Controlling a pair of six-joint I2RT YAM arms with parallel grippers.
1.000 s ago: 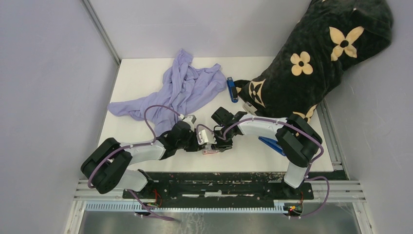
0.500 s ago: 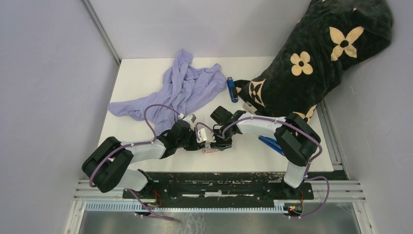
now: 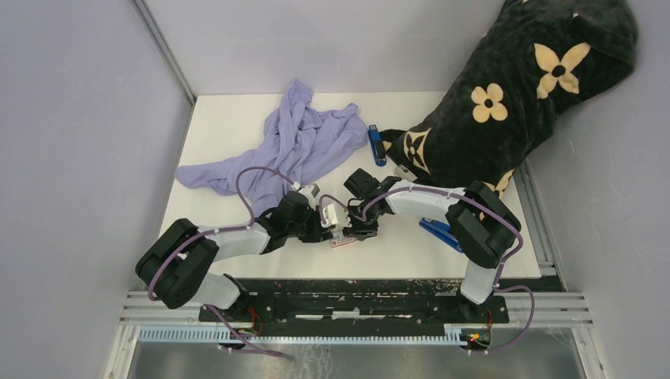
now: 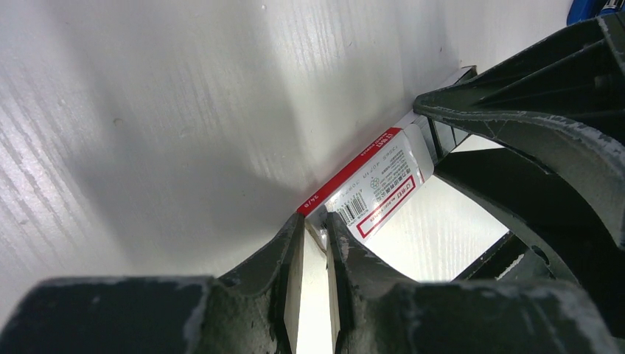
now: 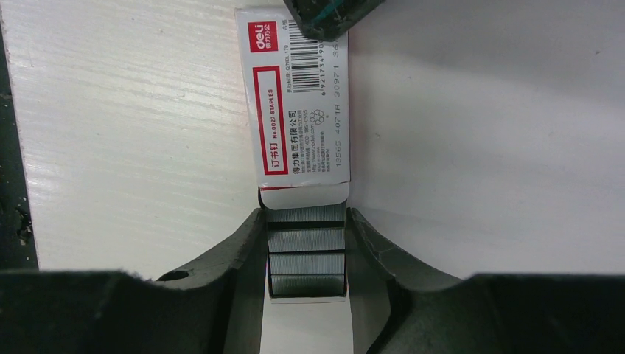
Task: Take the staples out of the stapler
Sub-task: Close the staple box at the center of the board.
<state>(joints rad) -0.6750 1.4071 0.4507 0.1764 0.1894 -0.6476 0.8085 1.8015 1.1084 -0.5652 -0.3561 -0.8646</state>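
Observation:
A small red-and-white staple box [image 3: 342, 242] lies near the table's front edge between my two grippers. My left gripper [image 4: 315, 236] is shut on one end of the box [image 4: 372, 193]. My right gripper [image 5: 306, 251] is shut on the sides of the inner tray that sticks out of the box sleeve [image 5: 298, 103]. Several ribbed silver-grey strips of staples [image 5: 306, 240] lie side by side in that tray between the fingers. A blue stapler [image 3: 377, 145] lies at the back, apart from both grippers [image 3: 325, 223] [image 3: 362, 225].
A crumpled lavender cloth [image 3: 292, 146] covers the back left. A big black flowered cushion [image 3: 506, 95] fills the back right corner. Another blue object [image 3: 437, 232] lies partly under the right arm. The black base rail [image 3: 348, 296] runs along the front edge.
Both grippers and the box between them have crept slightly toward the back of the table. The grips look the same.

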